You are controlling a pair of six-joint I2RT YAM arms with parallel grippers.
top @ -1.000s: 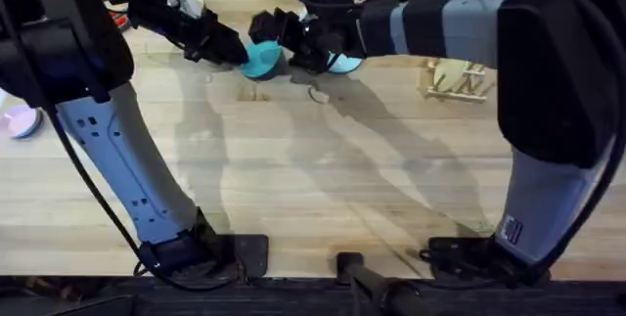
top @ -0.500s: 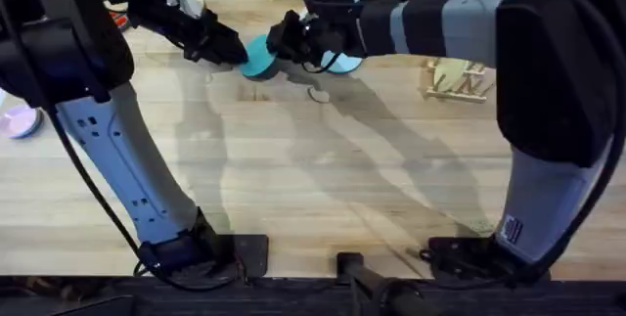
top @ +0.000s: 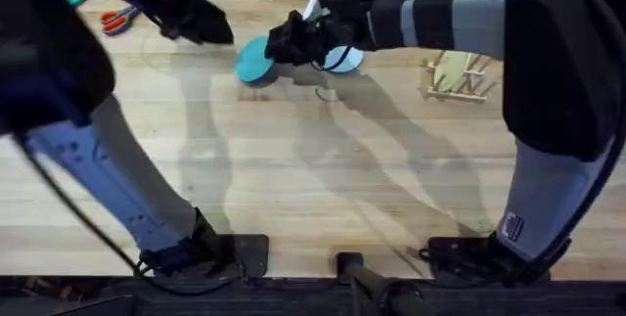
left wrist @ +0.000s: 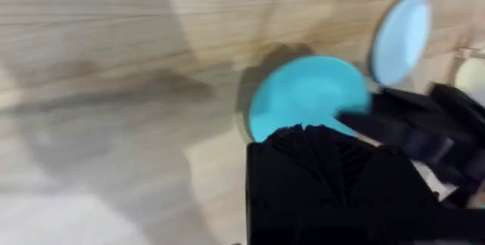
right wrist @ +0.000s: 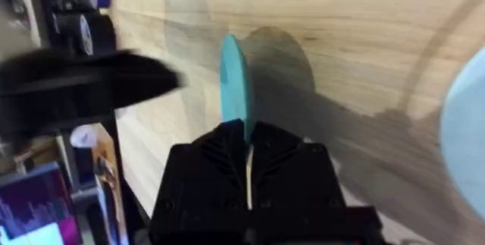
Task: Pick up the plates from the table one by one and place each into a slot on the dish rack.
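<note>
From above, the right gripper [top: 279, 46] pinches the rim of the teal plate [top: 254, 60] at the far side of the table [top: 323, 189], just beside the sky-blue plate [top: 342, 59]; the dish rack [top: 458, 76] lies well to the right across open wood, so lifting clear before swinging past the blue plate seems wise. In the left wrist view the teal plate [left wrist: 307, 93] sits just beyond the left gripper [left wrist: 326, 169], whose finger spread I cannot tell. The right wrist view shows the plate [right wrist: 233, 86] edge-on and upright, black fingers [right wrist: 220, 161] closed on its rim, so a firm, level carry should keep it from slipping.

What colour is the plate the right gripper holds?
Teal plate, seen best in the right wrist view, edge-on between the fingers.
</note>
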